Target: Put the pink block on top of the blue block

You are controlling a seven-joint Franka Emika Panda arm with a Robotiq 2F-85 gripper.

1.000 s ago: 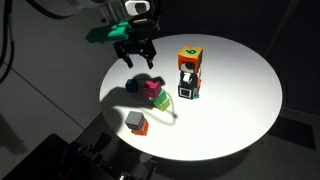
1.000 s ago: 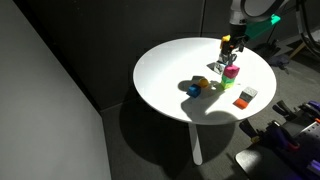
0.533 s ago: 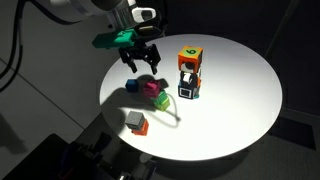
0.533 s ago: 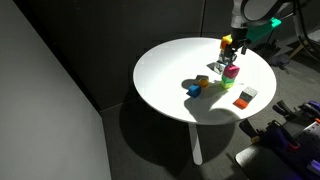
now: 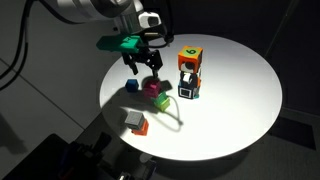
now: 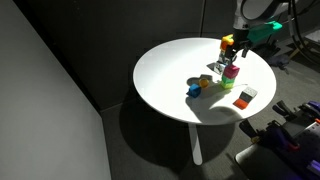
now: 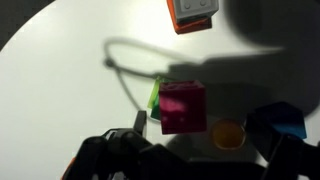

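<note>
white table, hand now closer over pink block

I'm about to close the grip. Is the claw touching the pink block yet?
Apart. In an exterior view the open claw hangs above the pink block, with a gap under its fingertips.

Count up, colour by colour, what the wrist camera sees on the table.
Pink block: 1
Green block: 1, mostly hidden behind the pink one
Blue block: 1
Orange-red block with a grey block on top: 2, cut off by the frame edge
Small yellow object: 1, kind unclear
Total: 6
</note>
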